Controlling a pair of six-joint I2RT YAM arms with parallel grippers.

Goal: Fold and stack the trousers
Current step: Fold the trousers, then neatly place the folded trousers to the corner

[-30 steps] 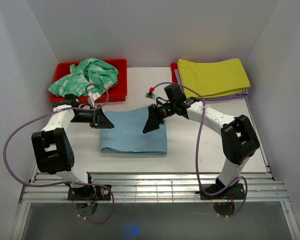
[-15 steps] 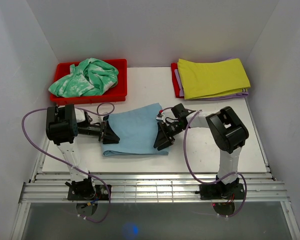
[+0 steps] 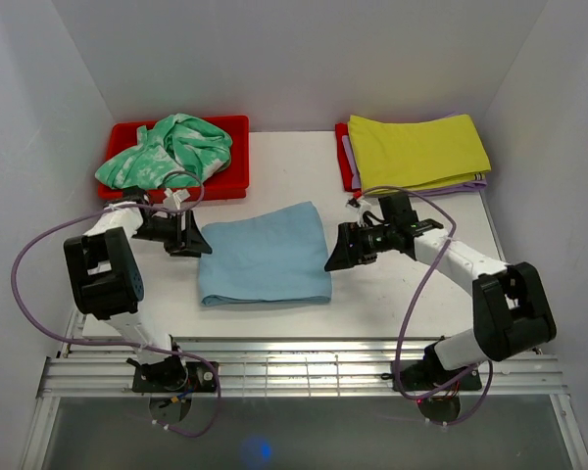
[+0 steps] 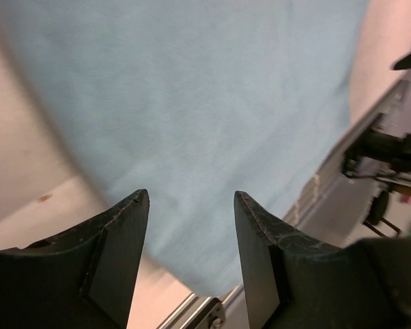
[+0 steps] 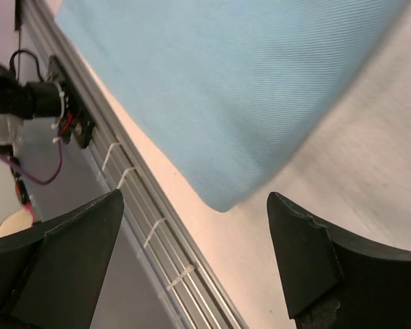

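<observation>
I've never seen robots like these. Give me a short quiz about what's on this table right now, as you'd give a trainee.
1. True or false: the folded trousers lie flat on the table between the left gripper and the right gripper.
2. What holds the green patterned garment? A. the red tray; B. the trousers; C. the left gripper.
3. Fill in: both grippers are ___, gripping nothing.
Key: 1 true; 2 A; 3 open.
</observation>
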